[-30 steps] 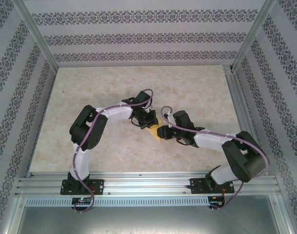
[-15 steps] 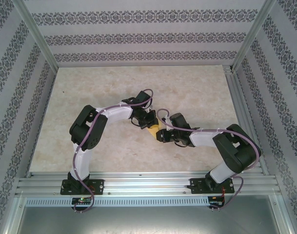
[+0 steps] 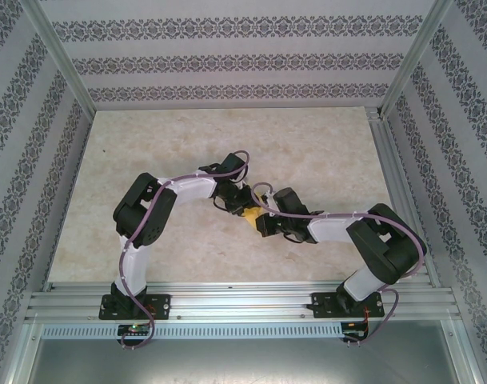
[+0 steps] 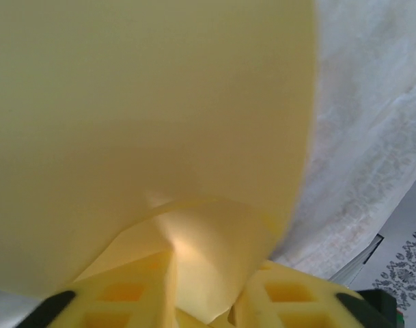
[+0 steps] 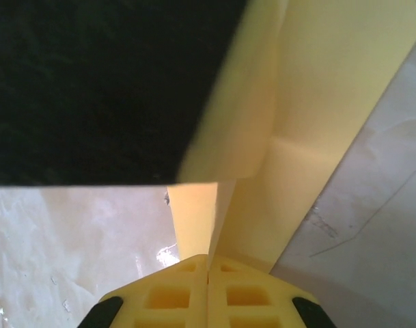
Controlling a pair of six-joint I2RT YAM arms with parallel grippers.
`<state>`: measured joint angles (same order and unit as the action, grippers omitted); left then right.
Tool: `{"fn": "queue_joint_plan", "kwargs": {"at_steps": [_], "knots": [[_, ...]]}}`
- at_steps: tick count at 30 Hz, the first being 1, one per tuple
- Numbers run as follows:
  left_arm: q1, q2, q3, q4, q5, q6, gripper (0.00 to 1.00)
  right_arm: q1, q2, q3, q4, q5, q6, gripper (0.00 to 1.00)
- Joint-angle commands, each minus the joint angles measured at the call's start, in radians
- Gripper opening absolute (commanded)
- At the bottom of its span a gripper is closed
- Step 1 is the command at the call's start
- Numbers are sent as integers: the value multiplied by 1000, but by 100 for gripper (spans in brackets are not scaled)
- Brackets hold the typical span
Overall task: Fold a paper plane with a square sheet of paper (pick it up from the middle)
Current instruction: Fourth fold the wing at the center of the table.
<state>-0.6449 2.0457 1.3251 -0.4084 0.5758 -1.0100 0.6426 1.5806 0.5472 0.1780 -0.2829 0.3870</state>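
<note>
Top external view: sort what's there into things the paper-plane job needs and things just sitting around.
For the job: pale-yellow paper sheet, partly folded; left gripper at the sheet; right gripper, shut on the sheet.

Just there: table; patterned walls; aluminium rail at the near edge.

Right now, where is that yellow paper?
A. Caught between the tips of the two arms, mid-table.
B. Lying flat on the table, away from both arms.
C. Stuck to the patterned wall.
A: the top view shows the paper where the left gripper and right gripper meet, and the right wrist view shows it pinched in that gripper's shut jaws.
</note>
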Motion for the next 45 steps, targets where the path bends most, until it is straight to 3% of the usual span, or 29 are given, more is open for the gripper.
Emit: {"fn": "queue_joint_plan", "kwargs": {"at_steps": [1,4,7,22,30,38,45], "knots": [[-18,-42,-21,59,22,-42,32,31,-2,-16,43,78,-61,4],[-18,-51,-32,73,15,-56,41,51,-12,-28,52,116,-85,4],[-18,-55,-35,88,23,-67,42,60,-16,-39,58,145,-98,4],[-21,-46,-37,46,6,-44,34,86,-27,-58,81,180,-120,6],[-21,-44,-32,23,-12,-30,19,93,-31,-69,96,190,-120,8],[-21,-45,-24,5,-25,-12,10,94,-38,-79,108,192,-110,12],[-21,-56,-15,-18,-60,44,0,47,-162,-86,43,77,21,30]]}}
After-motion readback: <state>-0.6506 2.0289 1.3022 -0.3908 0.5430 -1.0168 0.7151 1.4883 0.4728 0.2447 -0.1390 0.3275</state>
